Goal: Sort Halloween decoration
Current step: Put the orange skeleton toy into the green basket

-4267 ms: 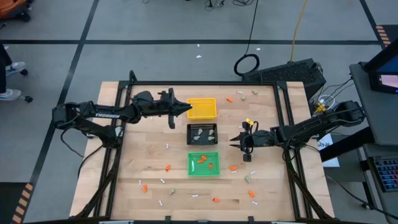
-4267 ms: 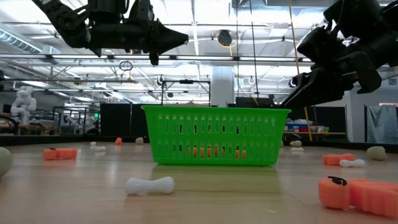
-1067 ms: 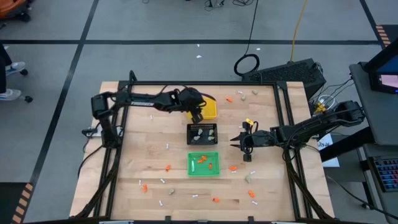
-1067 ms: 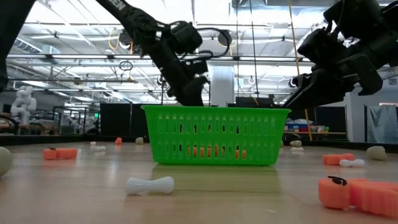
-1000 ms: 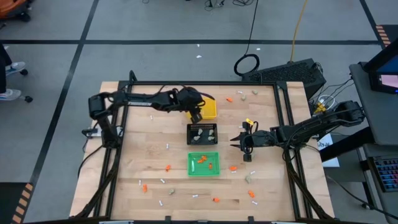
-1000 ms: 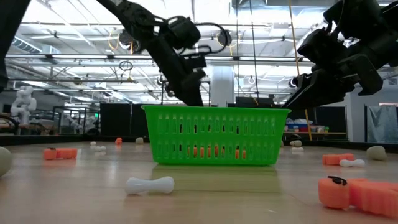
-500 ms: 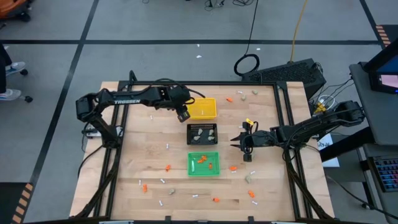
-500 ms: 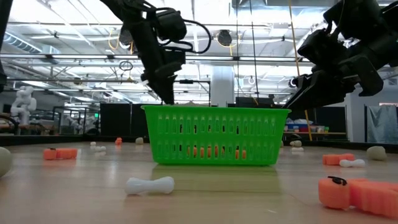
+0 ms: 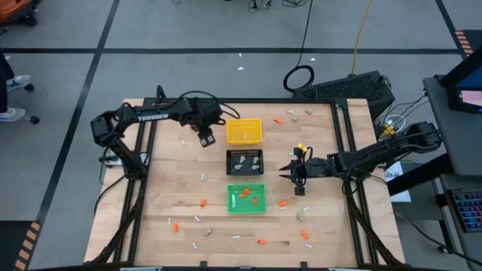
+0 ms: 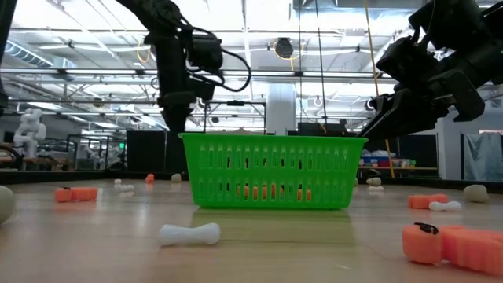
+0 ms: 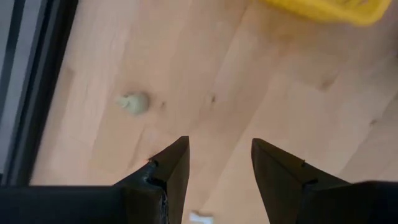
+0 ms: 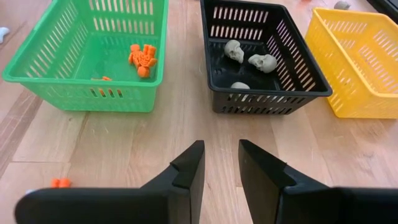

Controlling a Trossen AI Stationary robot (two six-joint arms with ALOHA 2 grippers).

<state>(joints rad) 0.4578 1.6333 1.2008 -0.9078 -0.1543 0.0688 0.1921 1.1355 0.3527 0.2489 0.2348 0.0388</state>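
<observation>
We see small Halloween pieces scattered over the wooden table [image 9: 173, 188] and in trays; a white stick [image 10: 189, 233] lies flat, its long axis running side to side in the low view; the left gripper [image 9: 205, 138] hangs beside the yellow tray [image 9: 245, 131], fingers apart, empty; the right gripper [image 9: 285, 172] waits near the black tray [image 9: 245, 162], fingers slightly apart, empty; orange bits [image 12: 142, 58] lie in the green tray [image 9: 246, 197].

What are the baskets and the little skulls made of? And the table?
The green basket, black basket and yellow basket look like moulded plastic: thin slotted walls, even colour, slight sheen. The skulls look like matte beige-grey plastic or rubber; I can't tell which. The table looks like pale wood: it shows grain lines and plank seams.
</observation>
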